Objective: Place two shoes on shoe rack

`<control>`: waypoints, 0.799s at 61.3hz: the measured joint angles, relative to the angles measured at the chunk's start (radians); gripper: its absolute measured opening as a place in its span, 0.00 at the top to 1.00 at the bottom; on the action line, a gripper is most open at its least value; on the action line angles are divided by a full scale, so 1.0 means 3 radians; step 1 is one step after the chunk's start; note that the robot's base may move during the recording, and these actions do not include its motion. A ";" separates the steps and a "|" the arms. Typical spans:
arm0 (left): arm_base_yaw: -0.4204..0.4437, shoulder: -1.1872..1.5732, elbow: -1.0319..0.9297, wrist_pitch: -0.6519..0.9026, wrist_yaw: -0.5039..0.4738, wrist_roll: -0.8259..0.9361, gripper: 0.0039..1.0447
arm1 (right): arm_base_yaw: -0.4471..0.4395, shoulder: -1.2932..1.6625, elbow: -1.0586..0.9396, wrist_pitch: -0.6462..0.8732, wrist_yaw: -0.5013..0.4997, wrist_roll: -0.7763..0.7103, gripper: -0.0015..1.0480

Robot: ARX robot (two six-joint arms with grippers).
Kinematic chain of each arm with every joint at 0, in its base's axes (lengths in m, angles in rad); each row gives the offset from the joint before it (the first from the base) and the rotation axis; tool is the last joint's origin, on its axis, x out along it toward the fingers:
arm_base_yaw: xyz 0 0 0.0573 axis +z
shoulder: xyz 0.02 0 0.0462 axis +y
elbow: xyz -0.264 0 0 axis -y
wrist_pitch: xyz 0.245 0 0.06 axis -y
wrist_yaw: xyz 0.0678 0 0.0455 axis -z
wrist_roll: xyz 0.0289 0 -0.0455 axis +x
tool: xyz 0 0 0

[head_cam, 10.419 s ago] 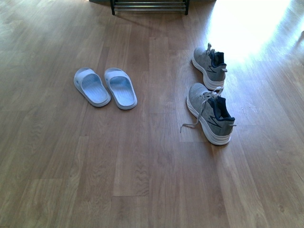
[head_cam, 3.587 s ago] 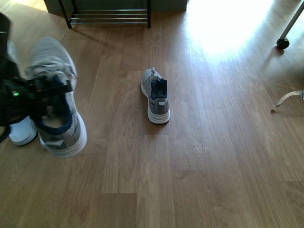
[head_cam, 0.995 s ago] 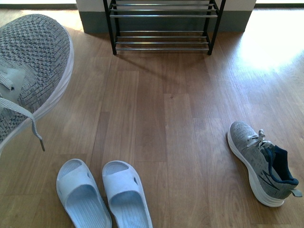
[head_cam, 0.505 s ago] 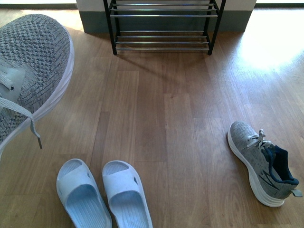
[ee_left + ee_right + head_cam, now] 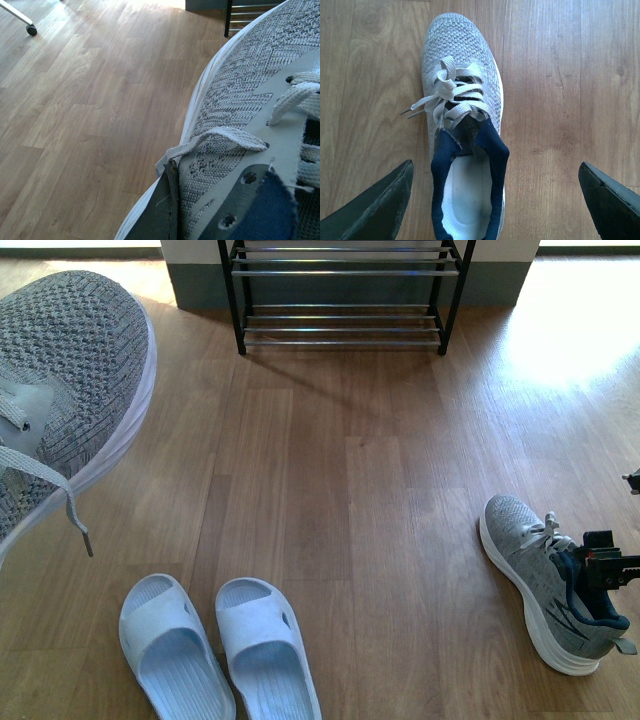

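A grey sneaker [image 5: 70,390] hangs in the air at the far left, its toe towards the shoe rack [image 5: 340,290] at the back wall. My left gripper [image 5: 200,215] is shut on the grey sneaker [image 5: 250,125] at its collar; one dark finger [image 5: 162,210] lies against its side and the other is hidden. The second grey sneaker [image 5: 545,580] lies on the floor at the right. My right gripper [image 5: 495,200] hovers open over the heel end of this sneaker [image 5: 462,100], with its fingers [image 5: 380,205] spread wide on either side. It shows in the front view as a dark part [image 5: 608,568].
Two pale blue slide sandals [image 5: 215,655] lie side by side on the wooden floor at the front left. The rack's silver rod shelves hold nothing. A caster wheel [image 5: 31,30] on a white leg stands off to the left side.
My right gripper has come into the front view at the right edge, above the floor sneaker's heel. The held sneaker keeps its place; its loose lace swings slightly.
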 joint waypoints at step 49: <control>0.0000 0.0000 0.0000 0.0000 0.0001 0.0000 0.99 | 0.0095 0.0816 0.0965 -0.0266 0.0393 -0.0130 0.29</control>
